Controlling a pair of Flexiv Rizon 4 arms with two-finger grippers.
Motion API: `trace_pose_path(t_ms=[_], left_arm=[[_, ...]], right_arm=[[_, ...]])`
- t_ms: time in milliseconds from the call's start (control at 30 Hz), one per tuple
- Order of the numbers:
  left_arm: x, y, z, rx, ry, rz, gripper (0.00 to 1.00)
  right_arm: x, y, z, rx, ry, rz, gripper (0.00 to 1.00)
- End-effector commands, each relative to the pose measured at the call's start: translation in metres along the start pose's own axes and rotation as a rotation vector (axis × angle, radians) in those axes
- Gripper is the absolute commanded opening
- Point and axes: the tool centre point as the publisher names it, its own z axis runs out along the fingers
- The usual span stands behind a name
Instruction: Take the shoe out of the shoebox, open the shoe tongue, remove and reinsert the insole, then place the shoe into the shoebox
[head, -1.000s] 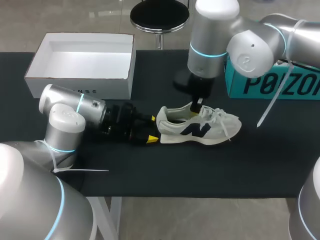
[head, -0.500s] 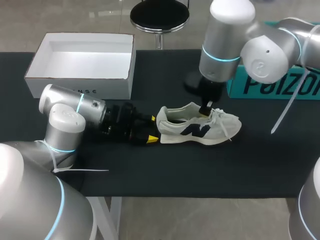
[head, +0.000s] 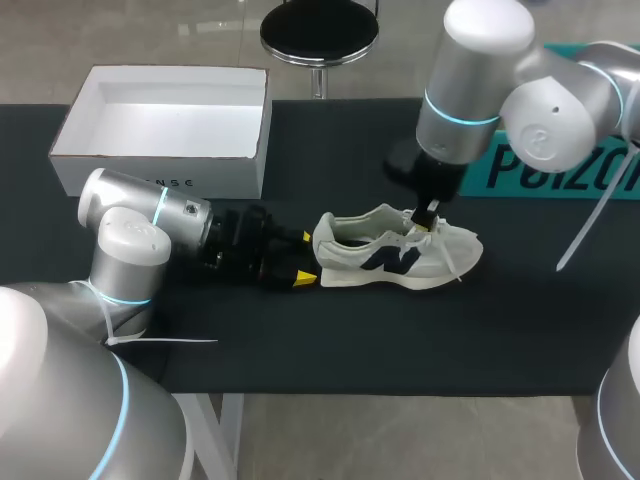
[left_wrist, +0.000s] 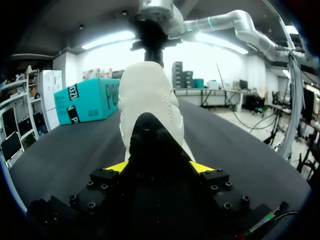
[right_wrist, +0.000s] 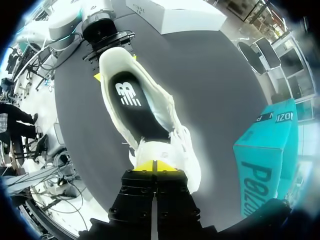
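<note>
shoe (head: 400, 252) stands on its sole on the black worktop (head: 350, 330), out of the box, heel to the left and toe to the right. the left hand (head: 305, 260) lies low along the worktop and pinches the heel, one yellow tip on each side of it. the right hand (head: 430, 215) comes down from above with its fingers pressed together, tips touching the top of the tongue (right_wrist: 150, 147); whether fabric is caught between them cannot be told. the dark insole (right_wrist: 135, 110) lies inside the shoe. the white shoebox (head: 160, 180) sits open at the far left, well apart, and a teal box (head: 520, 170) sits at the far right.
</note>
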Motion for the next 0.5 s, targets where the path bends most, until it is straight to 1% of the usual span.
trace_pose_path(t_ms=[33, 167, 333, 433, 500], left_arm=[[-0.001, 0.002, 0.002, -0.002, 0.001, -0.001, 0.00], [-0.001, 0.002, 0.002, -0.002, 0.001, -0.001, 0.00], [-0.001, 0.002, 0.002, -0.002, 0.001, -0.001, 0.00], [-0.001, 0.002, 0.002, -0.002, 0.001, -0.001, 0.00], [-0.001, 0.002, 0.002, -0.002, 0.001, -0.001, 0.00]], right_arm=[[-0.007, -0.003, -0.009, 0.008, -0.009, 0.006, 0.00], [-0.015, -0.005, -0.014, 0.015, -0.015, 0.009, 0.00], [-0.024, -0.009, -0.013, 0.027, -0.016, 0.018, 0.00], [-0.024, -0.009, -0.013, 0.025, -0.016, 0.022, 0.00], [-0.023, -0.006, -0.014, 0.018, -0.018, 0.013, 0.00]])
